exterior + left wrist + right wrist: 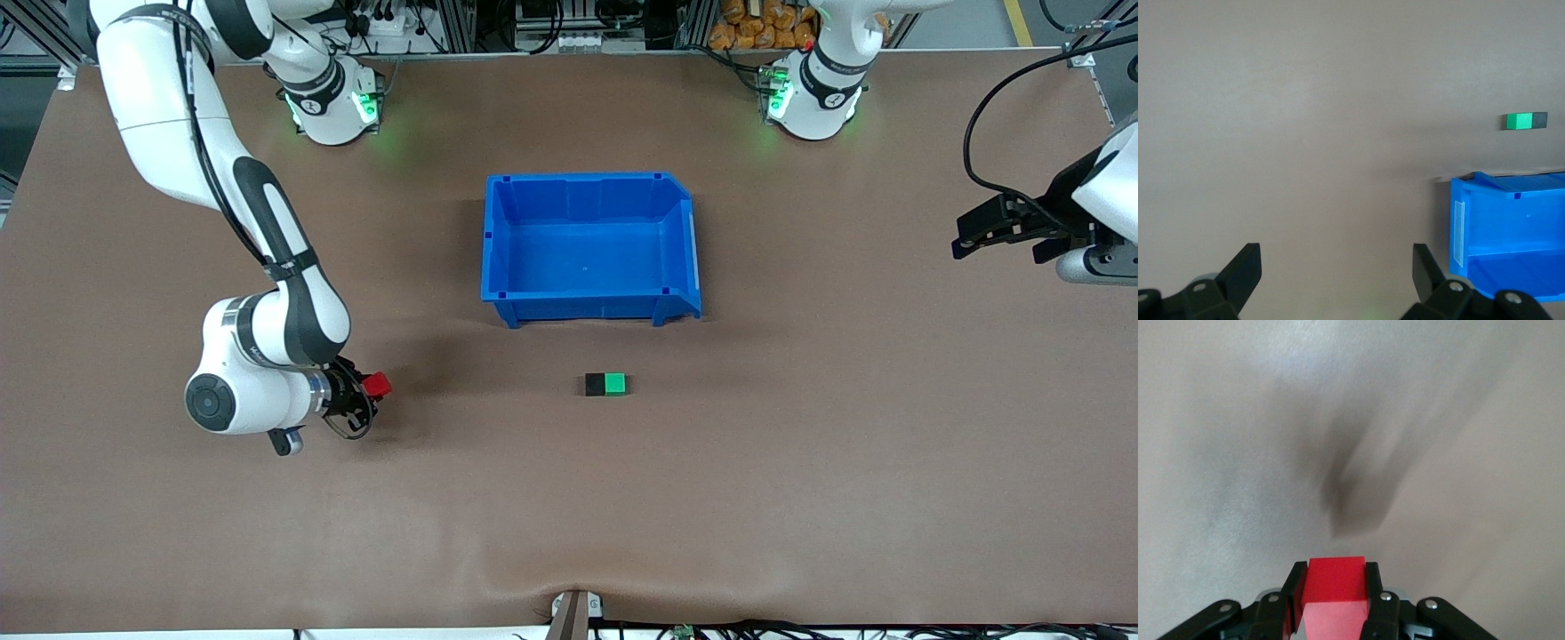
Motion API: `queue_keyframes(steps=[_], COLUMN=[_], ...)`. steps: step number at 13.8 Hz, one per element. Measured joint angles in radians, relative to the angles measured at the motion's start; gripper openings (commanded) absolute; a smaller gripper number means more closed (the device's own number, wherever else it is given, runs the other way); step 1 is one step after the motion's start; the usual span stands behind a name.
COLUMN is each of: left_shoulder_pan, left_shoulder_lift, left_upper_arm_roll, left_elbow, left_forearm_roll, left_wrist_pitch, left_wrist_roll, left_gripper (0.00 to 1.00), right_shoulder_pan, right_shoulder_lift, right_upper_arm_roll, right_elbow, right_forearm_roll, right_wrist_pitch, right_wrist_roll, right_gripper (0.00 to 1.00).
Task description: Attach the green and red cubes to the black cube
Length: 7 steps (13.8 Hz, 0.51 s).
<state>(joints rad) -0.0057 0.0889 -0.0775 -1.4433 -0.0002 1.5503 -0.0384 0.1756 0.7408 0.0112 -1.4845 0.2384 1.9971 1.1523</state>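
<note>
Already joined: black cube (594, 384) and green cube (614, 384) touching on table (800, 462), nearer front camera than blue bin (589, 244). Red cube (379, 384) clamped between right gripper (369, 391) fingers, above table toward right arm's end, well apart from pair. Left gripper (965, 238) spread wide, holding nothing, waiting over left arm's end. Risk: skewed approach shoves pair apart; red cube may twist in grip, faces misalign.
</note>
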Motion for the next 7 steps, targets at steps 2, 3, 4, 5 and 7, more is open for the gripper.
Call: queue_keyframes(steps=[2, 3, 4, 5, 7], left_shoulder_pan=[-0.003, -0.004, -0.005, -0.006, -0.006], left_shoulder_lift=[0.000, 0.000, 0.000, 0.000, 0.000], left_upper_arm_roll=[-0.002, -0.006, -0.011, -0.013, -0.013], left_elbow=[0.000, 0.000, 0.000, 0.000, 0.000], left_forearm_roll=[0.000, 0.000, 0.000, 0.000, 0.000], left_wrist_pitch=[0.000, 0.000, 0.000, 0.000, 0.000], left_wrist_roll=[-0.049, -0.066, -0.076, -0.081, -0.081], left_gripper=[1.00, 1.00, 1.00, 1.00, 1.00], right_shoulder_pan=[0.017, 0.026, 0.033, 0.040, 0.051], right_shoulder_lift=[0.000, 0.000, 0.000, 0.000, 0.000], right_upper_arm_roll=[0.000, 0.000, 0.000, 0.000, 0.000], right_elbow=[0.000, 0.000, 0.000, 0.000, 0.001], right_forearm_roll=[0.001, 0.001, 0.001, 0.002, 0.003], right_wrist_pitch=[0.016, 0.025, 0.031, 0.035, 0.041], right_wrist_roll=[0.036, 0.055, 0.070, 0.085, 0.108], right_gripper=[0.00, 0.00, 0.00, 0.00, 0.00])
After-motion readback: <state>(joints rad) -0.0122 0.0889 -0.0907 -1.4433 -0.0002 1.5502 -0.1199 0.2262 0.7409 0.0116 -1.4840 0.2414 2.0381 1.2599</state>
